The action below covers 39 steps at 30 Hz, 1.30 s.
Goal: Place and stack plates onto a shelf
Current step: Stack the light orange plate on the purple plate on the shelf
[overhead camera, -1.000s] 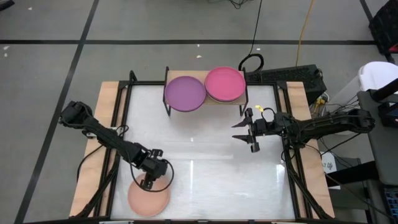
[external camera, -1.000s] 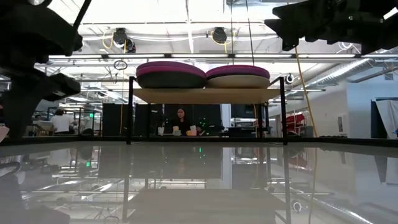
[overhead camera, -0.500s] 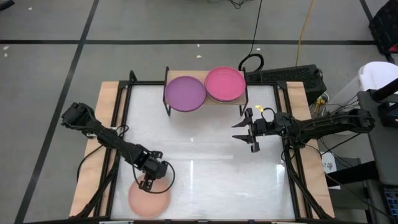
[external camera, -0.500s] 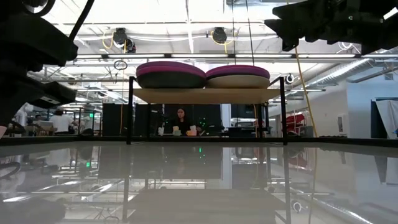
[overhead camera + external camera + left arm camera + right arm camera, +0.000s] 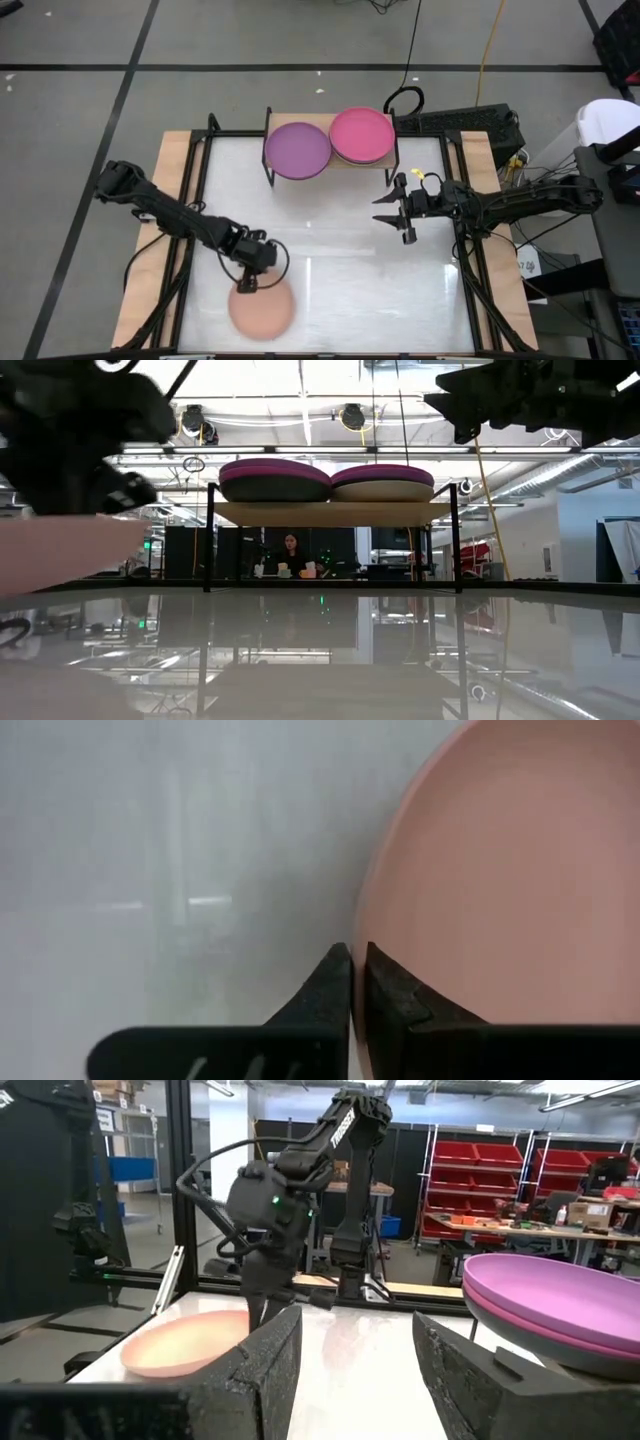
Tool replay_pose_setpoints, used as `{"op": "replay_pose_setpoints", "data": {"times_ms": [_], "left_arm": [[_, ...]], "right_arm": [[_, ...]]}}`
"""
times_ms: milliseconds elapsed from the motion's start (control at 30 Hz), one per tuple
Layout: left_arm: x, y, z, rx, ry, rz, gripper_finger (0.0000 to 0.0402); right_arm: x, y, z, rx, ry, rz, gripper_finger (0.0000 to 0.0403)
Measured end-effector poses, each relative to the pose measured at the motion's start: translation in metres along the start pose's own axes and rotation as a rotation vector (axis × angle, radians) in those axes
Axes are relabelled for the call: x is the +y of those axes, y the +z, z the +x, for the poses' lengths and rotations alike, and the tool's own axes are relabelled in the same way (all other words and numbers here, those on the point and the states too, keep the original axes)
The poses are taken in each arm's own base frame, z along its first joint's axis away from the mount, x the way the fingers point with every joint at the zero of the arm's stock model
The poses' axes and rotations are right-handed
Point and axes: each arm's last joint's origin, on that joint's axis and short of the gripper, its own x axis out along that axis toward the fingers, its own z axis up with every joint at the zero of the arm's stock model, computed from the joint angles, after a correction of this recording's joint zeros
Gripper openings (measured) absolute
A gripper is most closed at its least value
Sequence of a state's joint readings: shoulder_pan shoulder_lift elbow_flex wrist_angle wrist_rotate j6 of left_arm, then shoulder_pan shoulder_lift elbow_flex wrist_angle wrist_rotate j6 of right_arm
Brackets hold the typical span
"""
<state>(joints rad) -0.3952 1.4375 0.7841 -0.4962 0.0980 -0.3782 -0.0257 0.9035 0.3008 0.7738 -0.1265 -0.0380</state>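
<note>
A peach plate (image 5: 262, 308) is near the table's front left, held by my left gripper (image 5: 248, 283), which is shut on it. It also shows in the low view (image 5: 60, 555) and the right wrist view (image 5: 185, 1345). The wooden shelf (image 5: 330, 512) stands at the table's far edge. On it rest a purple-topped stack (image 5: 297, 150) on the left and a pink-topped stack (image 5: 361, 134) on the right. My right gripper (image 5: 385, 212) is open and empty, in the air in front of the shelf's right end. My left gripper pinches the peach plate's rim (image 5: 362, 935) at the plate's far edge, one finger on its inner side and one on its outer side. The fingers come from above, pointing down. In the low view the plate shows raised above the table top.
The white table top (image 5: 350, 270) lies between the held plate and the shelf. Black frame rails (image 5: 195, 180) run along the table's left and right sides. People and racks show in the room beyond the table.
My left gripper has moved toward the table's right edge and a little toward the far edge, and has shut on the peach plate. The plate has gone with it and has risen into the low view.
</note>
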Motion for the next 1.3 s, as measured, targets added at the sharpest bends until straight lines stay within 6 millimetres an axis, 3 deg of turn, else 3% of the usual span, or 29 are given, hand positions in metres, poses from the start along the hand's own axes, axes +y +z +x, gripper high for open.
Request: {"op": "replay_pose_setpoints", "data": {"times_ms": [367, 533, 667, 867, 1033, 1133, 1300], "left_arm": [[0.012, 0.034, -0.047, -0.208, 0.063, 0.081, 0.001], [0.019, 0.058, -0.088, -0.266, 0.146, 0.12, 0.001], [0.037, 0.078, -0.128, -0.309, 0.306, 0.079, 0.001], [0.085, 0.102, -0.199, -0.496, 0.455, -0.061, 0.001], [0.138, 0.099, -0.252, -0.605, 0.522, -0.231, 0.001], [0.175, 0.09, -0.266, -0.625, 0.47, -0.35, 0.001], [0.224, 0.073, -0.271, -0.622, 0.399, -0.536, 0.001]], "right_arm": [[0.0, -0.001, 0.0, 0.008, 0.0, 0.001, 0.0173], [0.0, -0.001, 0.0, 0.007, 0.0, 0.001, 0.0173], [0.0, 0.0, 0.0, 0.001, 0.0, 0.0, 0.0173], [0.0, 0.0, 0.0, 0.0, 0.0, 0.0, 0.0173], [0.0, 0.0, 0.0, -0.001, 0.0, 0.0, 0.0173], [0.0, 0.0, 0.0, -0.001, 0.0, 0.0, 0.0173], [0.0, 0.0, 0.0, -0.001, 0.0, 0.0, 0.0173]]}}
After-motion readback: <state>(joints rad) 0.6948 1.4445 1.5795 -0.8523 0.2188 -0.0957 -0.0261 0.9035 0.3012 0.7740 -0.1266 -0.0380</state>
